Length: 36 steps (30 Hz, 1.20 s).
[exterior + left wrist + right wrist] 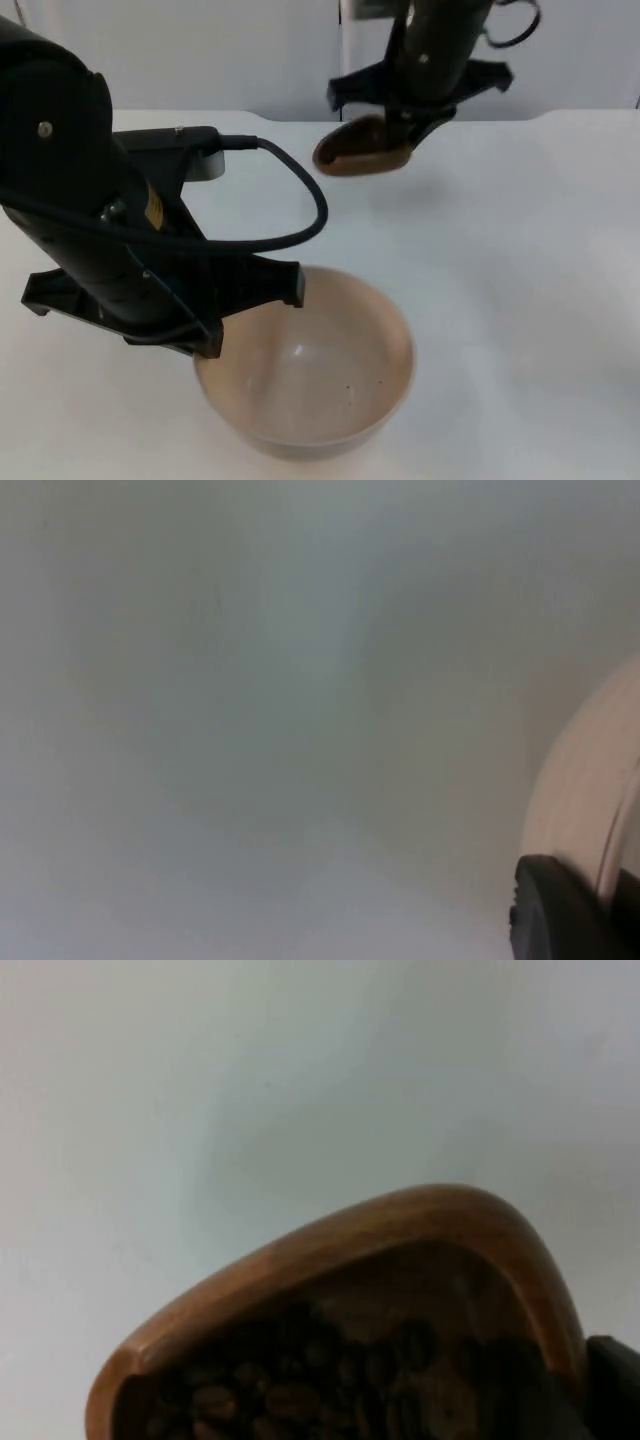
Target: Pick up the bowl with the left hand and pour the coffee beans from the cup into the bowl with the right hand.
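A wide beige bowl [375, 345] is at the front middle of the table in the top view, with only a few dark specks inside. My left gripper [207, 348] is shut on its left rim, mostly hidden under the arm. The left wrist view shows the bowl [585, 780] curving past a black fingertip [565, 915]. At the back, my right gripper [402, 128] is shut on a brown wooden cup [355, 150], held above the table and tilted. The right wrist view looks into the cup [400, 1230], which holds coffee beans [290, 1395].
The white table top [520, 260] lies bare between the cup and the bowl and out to the right. The grey partition wall [220, 50] closes off the back edge.
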Motion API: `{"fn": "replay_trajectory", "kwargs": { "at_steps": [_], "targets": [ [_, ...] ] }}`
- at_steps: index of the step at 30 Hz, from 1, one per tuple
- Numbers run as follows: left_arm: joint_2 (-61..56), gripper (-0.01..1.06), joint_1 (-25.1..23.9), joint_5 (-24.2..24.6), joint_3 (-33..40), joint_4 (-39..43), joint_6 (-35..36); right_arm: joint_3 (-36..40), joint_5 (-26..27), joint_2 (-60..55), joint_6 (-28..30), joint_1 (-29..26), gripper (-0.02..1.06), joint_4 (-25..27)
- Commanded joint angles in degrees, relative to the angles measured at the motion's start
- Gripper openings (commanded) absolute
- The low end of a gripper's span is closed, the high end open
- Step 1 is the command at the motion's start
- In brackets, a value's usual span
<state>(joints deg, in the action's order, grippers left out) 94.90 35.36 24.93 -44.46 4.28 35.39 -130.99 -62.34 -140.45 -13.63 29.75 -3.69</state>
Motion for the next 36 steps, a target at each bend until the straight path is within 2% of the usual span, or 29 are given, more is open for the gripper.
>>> {"fn": "replay_trajectory", "kwargs": {
  "at_steps": [1,9,17,22,27,28,33,34,36],
  "targets": [
    [-0.05,0.00,-0.04,-0.14,0.19,0.04,0.52,-0.04,-2.58,2.61,2.08,-0.95,0.00,1.31],
    [-0.05,0.00,-0.04,-0.03,0.19,-0.16,1.07,-0.04,-7.01,8.74,6.91,-2.06,0.00,0.99],
    [-0.05,0.00,0.07,0.36,-0.98,-0.68,2.47,2.77,-7.62,14.05,9.86,-2.06,0.00,1.52],
    [-0.05,0.00,0.56,1.53,-2.22,-0.71,2.57,9.53,-7.15,19.13,10.73,-2.15,0.00,1.39],
    [0.32,0.00,3.61,1.29,-4.51,-0.88,3.02,22.00,-1.23,27.10,11.54,-2.43,0.00,1.39],
    [0.32,0.00,3.61,1.29,-4.51,-0.88,3.02,22.00,-1.23,27.10,11.54,-2.43,0.00,1.39],
    [4.66,0.00,8.05,3.32,-8.84,-0.77,3.02,37.60,5.50,37.14,11.90,-3.35,0.00,0.92],
    [4.66,0.00,8.05,3.32,-8.84,-0.77,3.02,37.60,5.50,37.14,11.90,-3.35,0.00,0.92],
    [6.90,0.00,8.71,3.82,-10.36,-0.77,3.02,43.88,7.03,40.95,11.90,-3.49,0.00,-0.60]
  ]
}}
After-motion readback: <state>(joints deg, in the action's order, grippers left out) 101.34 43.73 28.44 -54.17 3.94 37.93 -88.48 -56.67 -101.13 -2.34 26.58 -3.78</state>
